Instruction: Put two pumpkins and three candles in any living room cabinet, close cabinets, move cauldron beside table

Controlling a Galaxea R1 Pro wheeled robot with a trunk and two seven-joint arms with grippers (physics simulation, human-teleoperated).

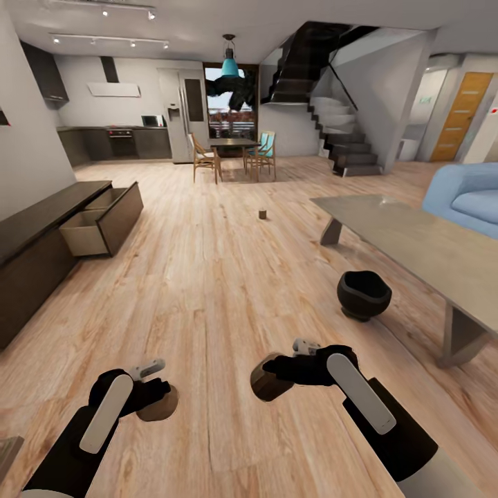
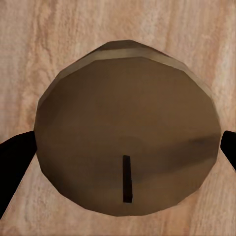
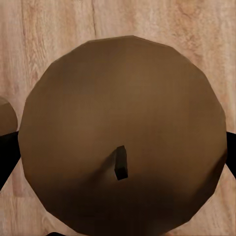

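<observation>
Black glossy forearms with white oblong panels; small white-grey fittings near each wrist

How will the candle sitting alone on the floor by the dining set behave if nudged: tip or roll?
The candle looks short and stubby, standing upright on smooth wood floor, so it would probably slide rather than tip. If knocked over, its round side would likely let it roll. It looks rigid; weight cannot be judged.
</observation>
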